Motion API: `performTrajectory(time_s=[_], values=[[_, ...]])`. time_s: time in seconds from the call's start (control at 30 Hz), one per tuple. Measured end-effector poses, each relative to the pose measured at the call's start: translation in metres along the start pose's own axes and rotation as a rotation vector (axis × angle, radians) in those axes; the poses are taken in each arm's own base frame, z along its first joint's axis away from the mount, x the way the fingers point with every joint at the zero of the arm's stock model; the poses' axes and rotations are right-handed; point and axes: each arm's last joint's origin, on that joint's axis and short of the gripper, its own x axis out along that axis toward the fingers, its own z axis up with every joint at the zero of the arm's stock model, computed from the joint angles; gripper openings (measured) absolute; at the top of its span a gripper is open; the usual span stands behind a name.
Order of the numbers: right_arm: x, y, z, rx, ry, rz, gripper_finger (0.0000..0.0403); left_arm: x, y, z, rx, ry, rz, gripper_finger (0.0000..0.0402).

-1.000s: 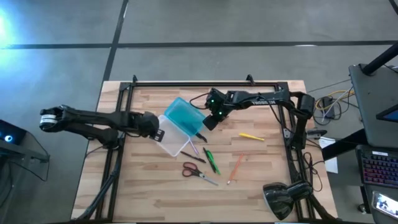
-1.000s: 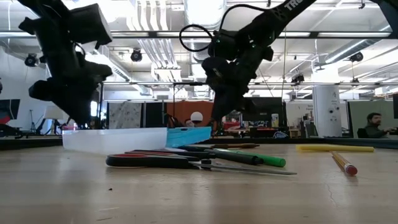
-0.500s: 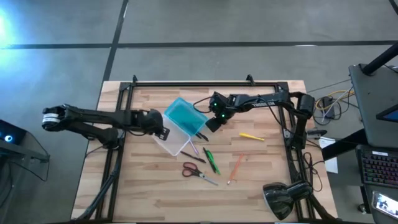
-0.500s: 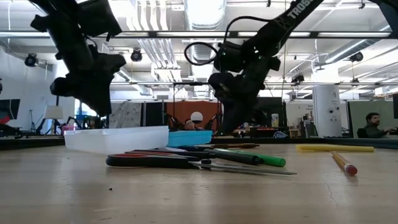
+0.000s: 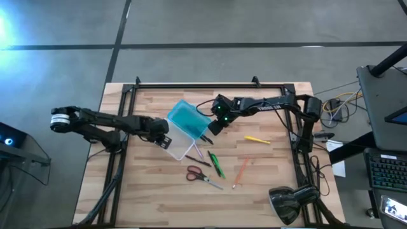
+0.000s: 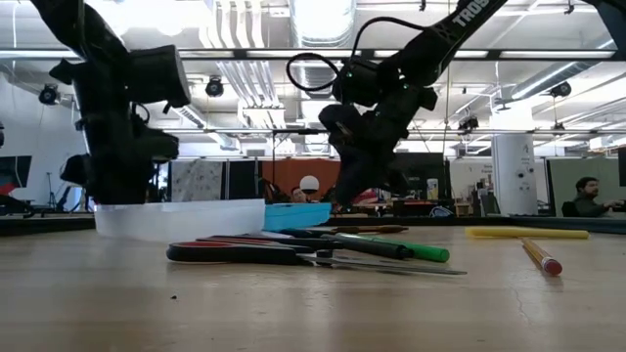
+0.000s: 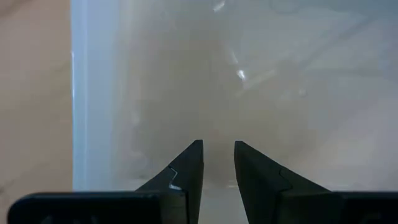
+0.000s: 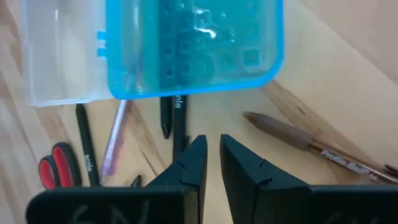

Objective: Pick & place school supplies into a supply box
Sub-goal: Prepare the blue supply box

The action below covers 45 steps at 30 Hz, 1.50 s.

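In the middle of the table lies the open supply box (image 5: pixel 180 131). The right gripper (image 8: pixel 212 163), jaws narrow and empty, hangs over a dark pen (image 8: pixel 176 119) beside its turquoise lid (image 8: pixel 196 45), pen running lengthwise under it. The left gripper (image 7: pixel 217 163), jaws slightly apart, sits at the clear tray (image 7: pixel 261 68).

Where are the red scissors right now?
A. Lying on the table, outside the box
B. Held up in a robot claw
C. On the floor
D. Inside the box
A: the red-handled scissors lie flat on the wooden table, nearer the table's front than the supply box, and neither gripper is touching them.
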Motion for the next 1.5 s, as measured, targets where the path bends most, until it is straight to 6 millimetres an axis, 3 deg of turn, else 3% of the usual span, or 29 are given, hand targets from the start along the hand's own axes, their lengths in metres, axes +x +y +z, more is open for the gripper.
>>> performTrajectory(time_s=[0.4,0.6,0.87,1.17,1.5], values=[[0.003,-0.002,0.005,-0.025,-0.087,0.038,0.0038,-0.003,-0.03,-0.028,-0.114,0.092,-0.18,0.0076],[0.004,-0.004,0.003,-0.023,-0.08,0.034,0.0038,-0.006,-0.044,-0.045,-0.209,0.029,-0.222,0.0076],[0.008,-0.01,-0.005,-0.013,-0.059,0.009,0.0038,0.008,-0.037,-0.047,-0.295,-0.049,-0.236,0.0076],[0.006,-0.019,-0.007,0.01,-0.071,-0.092,0.0038,0.03,-0.046,-0.041,-0.271,-0.03,-0.257,0.0076],[0.004,-0.019,-0.005,0.005,-0.084,-0.1,0.0038,0.012,-0.041,-0.07,-0.354,-0.056,-0.191,0.0076]])
